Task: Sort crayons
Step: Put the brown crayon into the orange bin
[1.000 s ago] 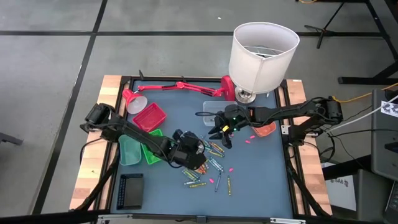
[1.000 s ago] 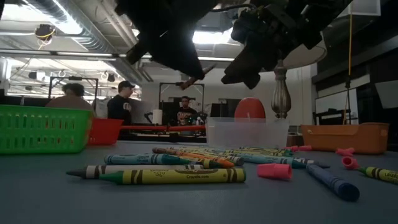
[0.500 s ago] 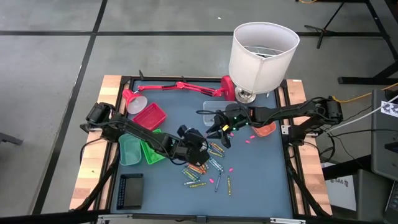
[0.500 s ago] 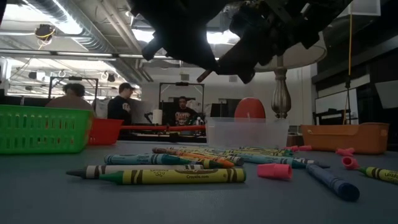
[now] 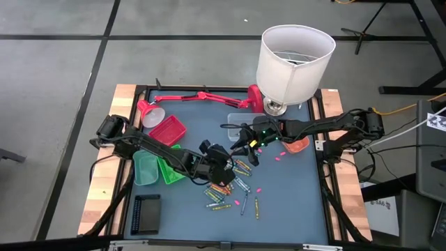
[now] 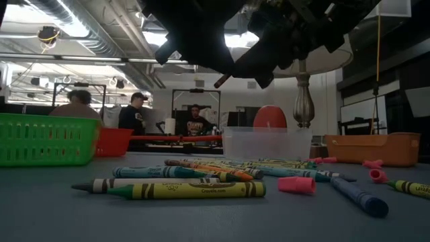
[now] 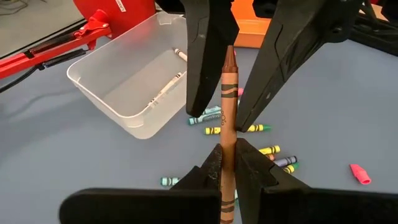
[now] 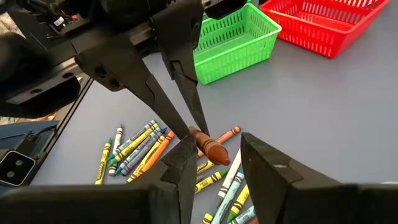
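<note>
My left gripper [image 5: 223, 162] is shut on a brown crayon [image 7: 227, 106] above the middle of the table. My right gripper [image 5: 245, 150] is open right beside it. Its fingers [image 7: 202, 62] stand on either side of the crayon's pointed end [image 8: 214, 151] without touching it. Many crayons [image 5: 230, 185] in yellow, green, blue and orange lie flat on the blue mat below both grippers. They also show in the low view [image 6: 188, 183]. My left gripper pinches the brown crayon between its two fingers [image 7: 211, 171], on the wrapped shaft [image 7: 227, 152] back from the point. The crayon lies along the fingers and sticks out past their tips toward my right gripper. It is lifted clear of the table.
A clear tray [image 5: 237, 124] holding white sticks sits at the far middle. Red basket [image 5: 167, 130], green basket [image 5: 169, 169] and pale green tray [image 5: 145, 169] stand at the left, an orange tray [image 5: 298, 144] at the right. A white-shaded lamp [image 5: 293, 56], a red desk lamp [image 5: 202, 97], pink bits [image 5: 259, 189].
My left gripper has risen with the brown crayon and gone a little toward the table's middle, up to my right gripper. The crayon's point now stands between the right gripper's open fingers. My right gripper has risen slightly.
</note>
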`<control>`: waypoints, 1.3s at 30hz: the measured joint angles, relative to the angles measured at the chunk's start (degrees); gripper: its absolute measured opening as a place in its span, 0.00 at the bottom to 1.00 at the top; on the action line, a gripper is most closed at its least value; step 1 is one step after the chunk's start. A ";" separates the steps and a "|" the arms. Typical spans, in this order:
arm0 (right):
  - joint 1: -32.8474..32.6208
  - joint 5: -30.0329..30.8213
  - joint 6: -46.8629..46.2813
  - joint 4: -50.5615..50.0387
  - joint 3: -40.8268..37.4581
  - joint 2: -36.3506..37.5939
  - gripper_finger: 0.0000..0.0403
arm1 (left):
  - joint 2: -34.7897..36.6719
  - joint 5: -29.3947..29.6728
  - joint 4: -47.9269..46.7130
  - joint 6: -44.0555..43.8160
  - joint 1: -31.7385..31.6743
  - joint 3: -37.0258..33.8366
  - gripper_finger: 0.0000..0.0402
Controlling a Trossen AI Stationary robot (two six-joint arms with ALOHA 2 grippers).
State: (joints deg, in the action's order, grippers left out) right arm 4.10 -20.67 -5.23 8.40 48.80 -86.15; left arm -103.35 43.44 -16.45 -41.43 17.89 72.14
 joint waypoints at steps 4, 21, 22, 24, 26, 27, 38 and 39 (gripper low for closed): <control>0.00 0.00 0.04 1.69 0.00 0.00 0.30 | 0.00 -0.01 0.00 0.05 0.00 0.00 0.02; 0.02 -0.14 0.00 1.78 0.00 0.00 0.10 | 0.00 0.46 -0.04 0.28 -0.94 0.00 0.02; 0.02 -0.14 0.00 1.78 0.00 0.00 0.08 | 0.00 0.34 -0.08 0.30 -1.06 0.00 0.02; 0.02 -0.14 -0.02 1.84 0.00 0.00 0.05 | 0.00 0.28 -0.19 0.31 -1.24 0.00 0.02; 0.02 -0.12 -0.02 1.84 0.00 0.00 0.04 | 0.00 0.26 -0.29 0.31 -1.38 0.00 0.02; 0.02 -0.12 -0.02 1.84 0.00 0.00 0.04 | 0.00 0.25 -0.34 0.31 -1.48 0.00 0.02; 0.10 1.31 -0.33 1.45 0.00 0.00 0.03 | 0.00 -2.23 -0.50 1.41 -2.94 0.00 0.05; 0.09 1.76 -0.31 1.28 0.00 0.00 0.03 | 0.00 -3.07 -0.50 2.17 -3.12 0.00 0.07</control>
State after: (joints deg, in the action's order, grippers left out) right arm 4.19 -18.91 -5.54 9.68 48.80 -86.15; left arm -103.35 40.37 -16.95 -39.27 14.77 72.14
